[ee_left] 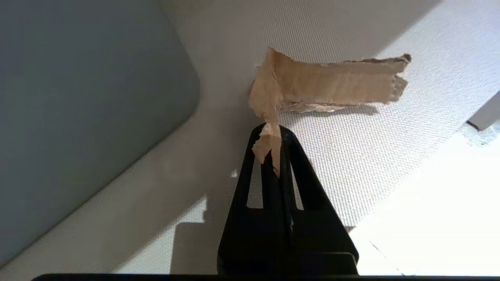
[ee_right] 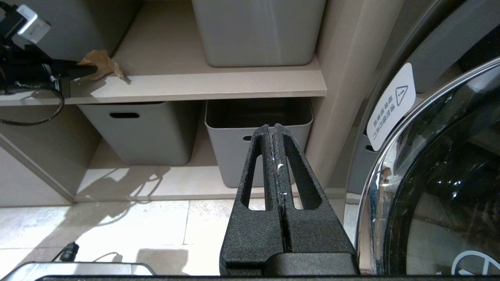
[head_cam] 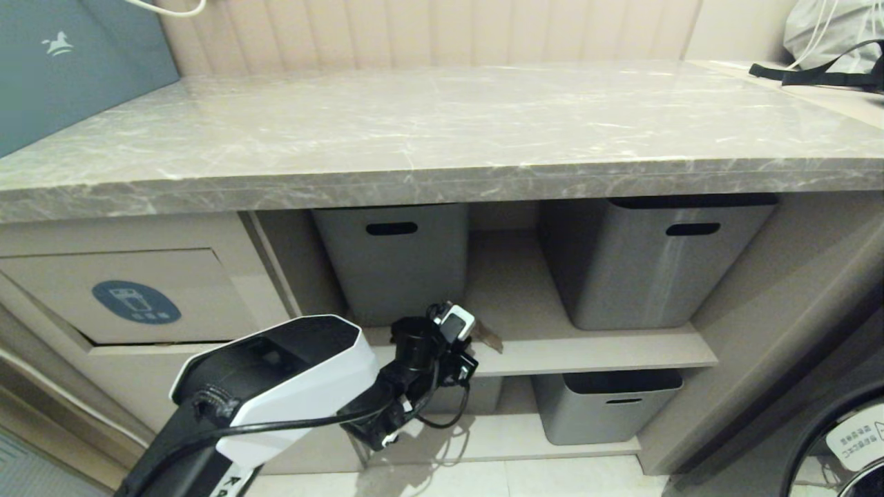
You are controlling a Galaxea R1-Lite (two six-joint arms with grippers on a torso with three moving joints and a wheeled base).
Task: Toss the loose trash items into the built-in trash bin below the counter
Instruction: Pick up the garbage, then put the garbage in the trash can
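Observation:
My left gripper is shut on the end of a bent cardboard scrap, whose brown face shows. In the head view the left gripper holds this scrap just over the front of the beige shelf below the counter. From the right wrist the scrap shows at the left gripper's fingertips. The built-in trash bin flap with its blue sticker lies to the left of that gripper. The two small bits are out of view. My right gripper is shut and empty, low near the floor.
Grey tubs stand on the shelf and two more below. A washer door with chrome rim is at the lower right. A teal bag leans at the counter's back left.

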